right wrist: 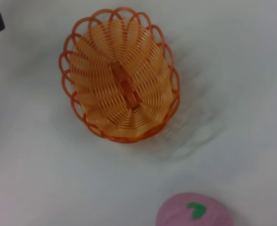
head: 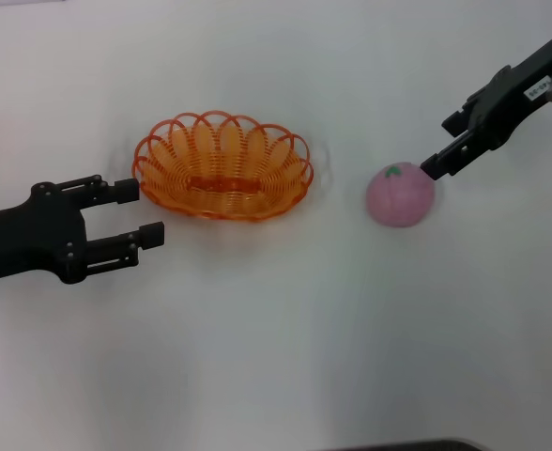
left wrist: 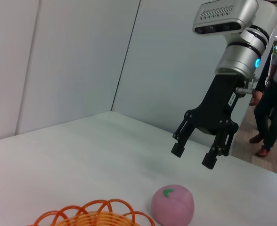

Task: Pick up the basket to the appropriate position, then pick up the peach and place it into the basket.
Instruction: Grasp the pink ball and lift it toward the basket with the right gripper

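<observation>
A broad white table [head: 285,357] fills the head view. The black left arm comes in from the near left edge, and its left gripper [head: 140,214] hangs low over the table with its two black fingers [head: 126,191] spread wide, holding nothing. The farther fingertip is just beside the left end of the oval orange basket of looped wire [head: 222,165], though whether it touches the rim cannot be told. The basket stands upright on the table, left of centre and a little toward the far side, its scalloped rim and open weave plain from above, and nothing lies in it.

The black right arm reaches in from the far right corner. Its right gripper [left wrist: 194,155] hovers above the table, jaws parted wide and empty, as the left wrist view shows; in the head view its tips sit at the far right edge of the round pink soft toy peach [head: 401,194]. The peach rests on the table well to the right of the basket, apart from it, with a small green leaf mark [head: 392,171] on top.
</observation>
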{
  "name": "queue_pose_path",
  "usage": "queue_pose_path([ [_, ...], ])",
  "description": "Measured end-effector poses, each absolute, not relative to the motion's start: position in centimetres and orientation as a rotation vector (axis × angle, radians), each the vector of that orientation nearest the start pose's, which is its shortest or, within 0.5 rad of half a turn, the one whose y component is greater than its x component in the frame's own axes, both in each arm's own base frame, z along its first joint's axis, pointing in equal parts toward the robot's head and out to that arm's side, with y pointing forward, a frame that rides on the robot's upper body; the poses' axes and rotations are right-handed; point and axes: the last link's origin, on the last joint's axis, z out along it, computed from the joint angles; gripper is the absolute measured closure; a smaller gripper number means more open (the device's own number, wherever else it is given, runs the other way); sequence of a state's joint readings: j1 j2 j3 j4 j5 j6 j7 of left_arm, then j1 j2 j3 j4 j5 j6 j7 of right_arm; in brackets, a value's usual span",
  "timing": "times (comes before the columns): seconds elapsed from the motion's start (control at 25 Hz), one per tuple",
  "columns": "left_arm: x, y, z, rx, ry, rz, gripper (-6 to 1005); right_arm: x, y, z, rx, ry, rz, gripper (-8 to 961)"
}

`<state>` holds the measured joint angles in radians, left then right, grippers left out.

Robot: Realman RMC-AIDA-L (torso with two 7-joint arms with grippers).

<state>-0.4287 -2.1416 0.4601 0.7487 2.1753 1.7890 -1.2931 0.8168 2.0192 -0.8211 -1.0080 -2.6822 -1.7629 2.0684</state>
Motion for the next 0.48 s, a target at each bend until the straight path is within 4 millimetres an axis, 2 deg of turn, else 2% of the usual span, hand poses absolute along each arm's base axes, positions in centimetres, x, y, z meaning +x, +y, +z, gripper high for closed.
queue_pose_path([
  [0.48, -28.6, 27.5, 0.2, -2.745, -0.656, -0.794, 290, 22.1, 38.1, 0.0, -2.82, 0.899, -0.457, 99],
])
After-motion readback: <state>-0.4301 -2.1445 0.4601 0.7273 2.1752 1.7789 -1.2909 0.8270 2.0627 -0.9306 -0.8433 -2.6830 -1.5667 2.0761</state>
